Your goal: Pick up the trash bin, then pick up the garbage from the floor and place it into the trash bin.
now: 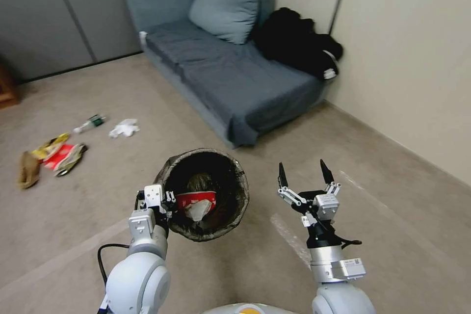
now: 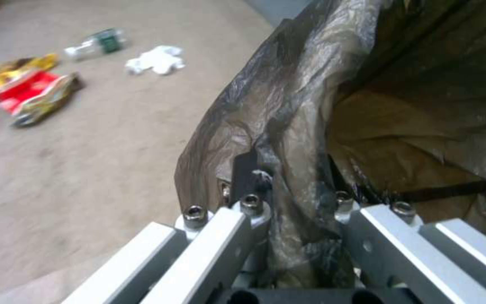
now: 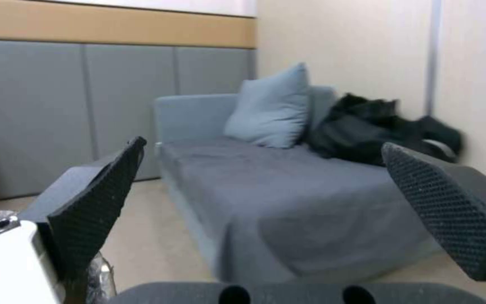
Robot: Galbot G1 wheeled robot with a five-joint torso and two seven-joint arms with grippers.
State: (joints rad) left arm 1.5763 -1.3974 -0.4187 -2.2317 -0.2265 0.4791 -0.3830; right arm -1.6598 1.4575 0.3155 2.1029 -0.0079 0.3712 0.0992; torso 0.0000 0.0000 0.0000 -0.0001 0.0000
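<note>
Far left on the floor (image 1: 98, 191), a scatter of garbage (image 1: 58, 155): brown paper bag (image 1: 27, 169), yellow wrappers, a red-and-white packet, then a clear bottle with green label (image 1: 90, 123) and a crumpled tissue (image 1: 123, 128) a little farther toward the sofa (image 1: 230, 71). All lie well apart from the robot, none touching the bin.

Centre-left, the left gripper (image 2: 288, 211) is clenched on the left rim of the trash bin (image 1: 206, 201), pinching the dark liner bag and the wall beneath it. Bin is held clear of the carpet, mouth tilted toward the head camera; one red-and-white packet (image 1: 196, 203) already sits inside.

To the right, the right gripper (image 1: 304, 179) hovers beside the bin with jaws spread wide and nothing between them, pointing toward the sofa.

Judgement: bin is in hand and one item is binned, so the fetching of floor litter is underway. To do it well, bring the base closer to the scatter first, keep the bin's mouth up so the packet stays in, and take light pieces one at a time. The rim pinch rides partly on slippery film, so avoid swinging the bin.
</note>
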